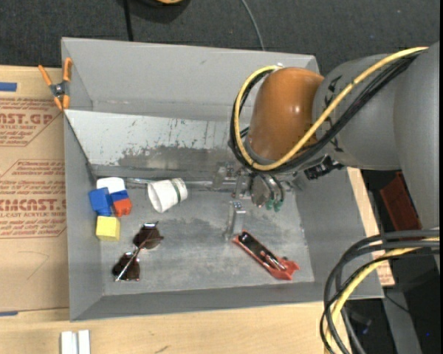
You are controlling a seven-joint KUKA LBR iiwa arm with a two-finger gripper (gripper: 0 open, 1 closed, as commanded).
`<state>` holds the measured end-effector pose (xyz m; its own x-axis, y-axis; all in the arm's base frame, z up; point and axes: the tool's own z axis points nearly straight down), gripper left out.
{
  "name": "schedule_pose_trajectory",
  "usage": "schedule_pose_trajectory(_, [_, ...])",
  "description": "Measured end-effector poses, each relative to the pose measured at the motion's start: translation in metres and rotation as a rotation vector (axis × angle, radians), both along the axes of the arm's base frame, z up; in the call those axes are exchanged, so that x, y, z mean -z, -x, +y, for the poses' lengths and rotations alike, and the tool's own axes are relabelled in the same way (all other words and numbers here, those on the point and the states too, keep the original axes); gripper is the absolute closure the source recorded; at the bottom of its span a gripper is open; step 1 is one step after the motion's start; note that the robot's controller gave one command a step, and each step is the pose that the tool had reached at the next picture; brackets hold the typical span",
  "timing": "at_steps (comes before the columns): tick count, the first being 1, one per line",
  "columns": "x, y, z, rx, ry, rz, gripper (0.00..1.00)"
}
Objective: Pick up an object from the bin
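Observation:
My gripper point(232, 199) hangs below the orange wrist cover over the bin's floor, right of the middle. It is open, with one finger point(235, 220) pointing toward the front and nothing between the two. A flat red tool point(264, 255) lies slantwise just in front of the gripper and to its right, apart from it. A white cup point(166, 195) lies on its side to the gripper's left, a good gap away.
At the bin's left wall sit small blocks: blue point(99, 201), white point(112, 186), orange point(122, 206) and yellow point(107, 228). A pair of brown-lensed sunglasses point(136, 251) lies near the front left. The arm and its cables cover the bin's right side.

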<state>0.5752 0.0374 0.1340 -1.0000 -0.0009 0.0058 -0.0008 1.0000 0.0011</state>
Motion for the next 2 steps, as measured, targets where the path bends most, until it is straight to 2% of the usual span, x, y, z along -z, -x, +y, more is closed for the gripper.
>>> schedule_pose_trajectory(1, [-0.005, -0.001, 0.000, 0.001, 0.000, -0.007, 0.00])
schedule_pose_trajectory(2, [-0.014, 0.021, -0.019, 0.042, -0.002, -0.004, 0.00])
